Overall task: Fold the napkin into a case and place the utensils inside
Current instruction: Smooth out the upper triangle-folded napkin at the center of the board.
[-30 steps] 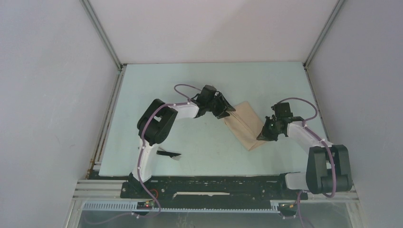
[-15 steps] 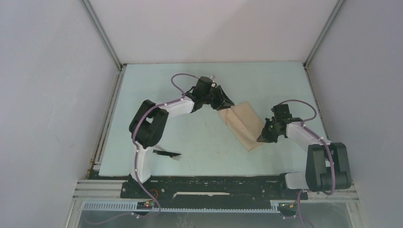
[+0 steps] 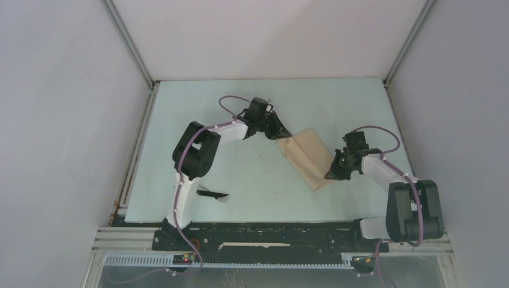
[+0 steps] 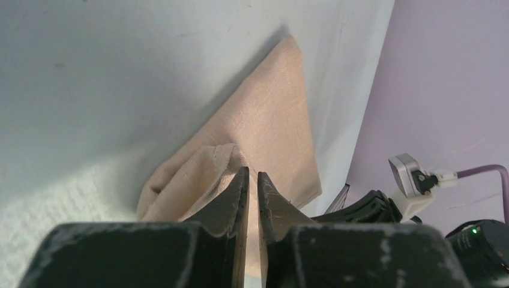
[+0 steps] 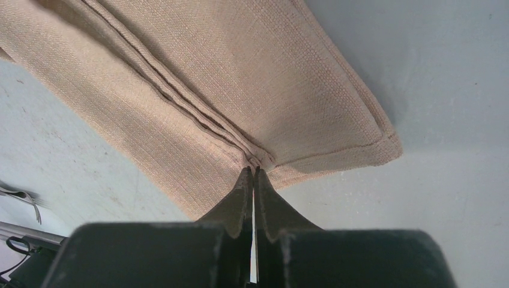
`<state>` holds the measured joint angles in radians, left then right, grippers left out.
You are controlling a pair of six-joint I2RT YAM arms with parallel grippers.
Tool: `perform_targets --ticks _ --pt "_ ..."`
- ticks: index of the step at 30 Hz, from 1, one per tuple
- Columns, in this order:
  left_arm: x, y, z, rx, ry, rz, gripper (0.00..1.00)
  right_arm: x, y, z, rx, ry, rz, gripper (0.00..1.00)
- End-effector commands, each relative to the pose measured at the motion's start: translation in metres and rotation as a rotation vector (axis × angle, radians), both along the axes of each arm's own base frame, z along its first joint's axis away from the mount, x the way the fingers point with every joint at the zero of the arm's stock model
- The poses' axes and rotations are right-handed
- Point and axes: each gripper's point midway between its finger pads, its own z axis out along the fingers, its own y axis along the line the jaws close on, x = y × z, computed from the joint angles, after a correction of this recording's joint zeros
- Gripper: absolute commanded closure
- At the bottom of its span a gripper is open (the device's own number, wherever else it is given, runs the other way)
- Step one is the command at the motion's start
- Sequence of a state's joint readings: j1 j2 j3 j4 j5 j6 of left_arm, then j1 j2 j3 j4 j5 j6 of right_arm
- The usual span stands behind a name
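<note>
A tan-beige napkin (image 3: 307, 157) of soft woven cloth, folded into a long pleated band, is lying diagonally on the pale blue-green table (image 3: 252, 180), right of centre. The black two-fingered left gripper (image 3: 281, 133) is closing on a puckered corner at the band's far end, its jaws all but together on the fabric. The matching right gripper (image 3: 330, 174) is clenching the near edge, exactly where the pleats are converging. The slim black utensils (image 3: 213, 194) are waiting well apart, near the left arm's base. The risk appears to be in the next pull. If each grip bites only a thin nip of slack cloth, uneven tension could be dragging layers out, opening the pleats and leaving no pocket for the cutlery.
</note>
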<state>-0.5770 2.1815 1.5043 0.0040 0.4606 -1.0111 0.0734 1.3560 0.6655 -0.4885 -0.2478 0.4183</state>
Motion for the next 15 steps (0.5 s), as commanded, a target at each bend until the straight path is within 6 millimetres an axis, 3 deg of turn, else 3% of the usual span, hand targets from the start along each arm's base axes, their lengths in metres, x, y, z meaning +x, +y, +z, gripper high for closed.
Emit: perform_targets --ticks 1,10,15 --pt "0.005 -0.016 0.003 -0.033 -0.018 -0.055 0.88 0.002 0.000 -0.002 -0.003 -0.004 -0.005 1.00" --pt "0.002 -0.013 -0.024 -0.002 0.019 -0.054 0.89 0.002 0.000 0.005 -0.014 -0.006 0.002 0.98" --pt "-0.003 -0.011 -0.035 0.009 0.037 -0.066 0.91 0.027 0.006 0.057 -0.078 -0.169 0.058 0.59"
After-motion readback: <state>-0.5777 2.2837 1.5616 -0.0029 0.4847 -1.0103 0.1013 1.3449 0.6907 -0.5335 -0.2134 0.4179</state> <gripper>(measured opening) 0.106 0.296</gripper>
